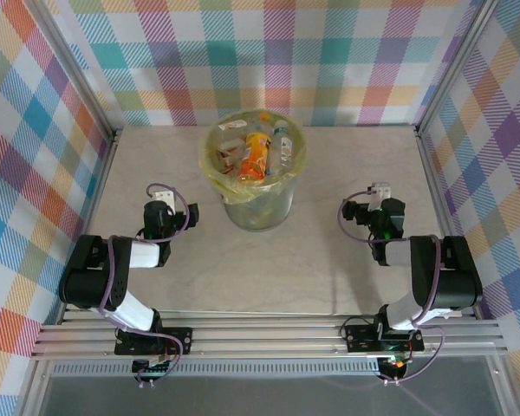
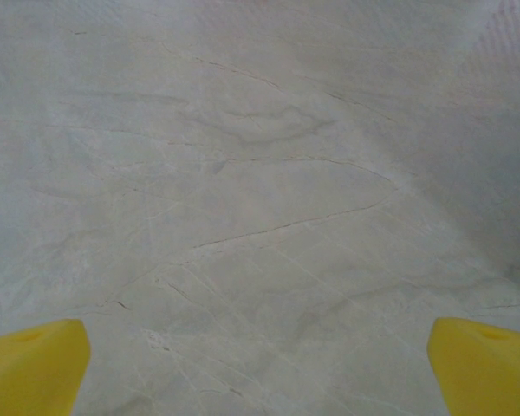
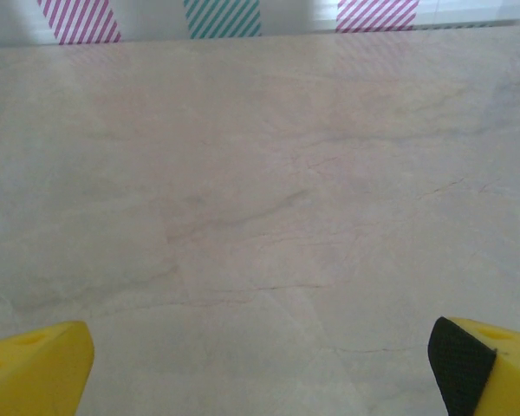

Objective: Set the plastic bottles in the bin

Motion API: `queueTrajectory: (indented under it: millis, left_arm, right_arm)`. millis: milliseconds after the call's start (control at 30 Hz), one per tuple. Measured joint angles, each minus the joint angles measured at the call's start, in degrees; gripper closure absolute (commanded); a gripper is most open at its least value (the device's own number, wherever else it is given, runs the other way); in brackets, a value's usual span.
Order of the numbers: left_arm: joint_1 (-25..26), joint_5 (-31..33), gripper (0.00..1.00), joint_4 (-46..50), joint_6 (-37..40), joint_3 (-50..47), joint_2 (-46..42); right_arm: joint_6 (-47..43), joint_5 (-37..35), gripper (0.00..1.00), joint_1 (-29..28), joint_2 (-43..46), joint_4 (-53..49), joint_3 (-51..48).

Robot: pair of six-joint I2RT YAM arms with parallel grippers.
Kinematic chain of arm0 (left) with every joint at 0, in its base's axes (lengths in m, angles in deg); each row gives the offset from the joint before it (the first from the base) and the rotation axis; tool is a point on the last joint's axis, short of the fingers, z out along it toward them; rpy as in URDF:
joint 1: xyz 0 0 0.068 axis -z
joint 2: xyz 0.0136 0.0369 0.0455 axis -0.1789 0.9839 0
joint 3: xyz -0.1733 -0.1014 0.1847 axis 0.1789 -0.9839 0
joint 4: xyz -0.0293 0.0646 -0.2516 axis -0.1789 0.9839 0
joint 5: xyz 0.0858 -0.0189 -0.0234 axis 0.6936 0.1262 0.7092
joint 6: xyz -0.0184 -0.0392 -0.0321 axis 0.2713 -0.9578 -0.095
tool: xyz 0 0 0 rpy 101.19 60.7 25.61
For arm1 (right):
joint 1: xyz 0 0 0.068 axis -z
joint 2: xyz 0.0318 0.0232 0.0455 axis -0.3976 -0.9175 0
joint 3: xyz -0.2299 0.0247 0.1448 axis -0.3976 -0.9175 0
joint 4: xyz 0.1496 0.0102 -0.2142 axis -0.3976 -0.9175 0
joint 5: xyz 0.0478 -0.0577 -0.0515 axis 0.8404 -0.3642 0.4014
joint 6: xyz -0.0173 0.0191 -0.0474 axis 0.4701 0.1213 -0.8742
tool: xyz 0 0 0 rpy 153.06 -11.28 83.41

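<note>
The plastic bottles (image 1: pixel 257 154) sit heaped in the bin (image 1: pixel 258 212); your left gripper (image 2: pixel 258 368) and right gripper (image 3: pixel 260 368) hang spread, empty — nudge that full bin and one may spill.

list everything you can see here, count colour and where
bin: one, pale translucent, yellow-green liner, far centre of table
plastic bottles: several, exact count unclear, orange and clear, inside the bin
table: one, pale marbled, under everything
walls: three, pastel plaid, around the table
rail: one, silver, near edge
left arm: one, black and white, near left
right arm: one, black and white, near right
left end effector: one, yellow fingers, open, above table
right end effector: one, yellow fingers, open, above table
</note>
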Motion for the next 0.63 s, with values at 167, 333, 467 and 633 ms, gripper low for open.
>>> queueTrajectory:
  millis: [167, 333, 467, 633]
  left_arm:
    - [0.00, -0.02, 0.00, 0.00, 0.09, 0.00, 0.00]
    - [0.00, 0.00, 0.00, 0.00, 0.11, 0.00, 0.00]
    - [0.00, -0.02, 0.00, 0.00, 0.11, 0.00, 0.00]
    - [0.00, -0.02, 0.00, 0.00, 0.11, 0.00, 0.00]
  right_arm:
    - [0.68, -0.20, 0.00, 0.00, 0.00, -0.24, 0.02]
    - [0.87, -0.20, 0.00, 0.00, 0.00, -0.24, 0.02]
    - [0.87, -0.20, 0.00, 0.00, 0.00, -0.24, 0.02]
    - [0.87, -0.20, 0.00, 0.00, 0.00, -0.24, 0.02]
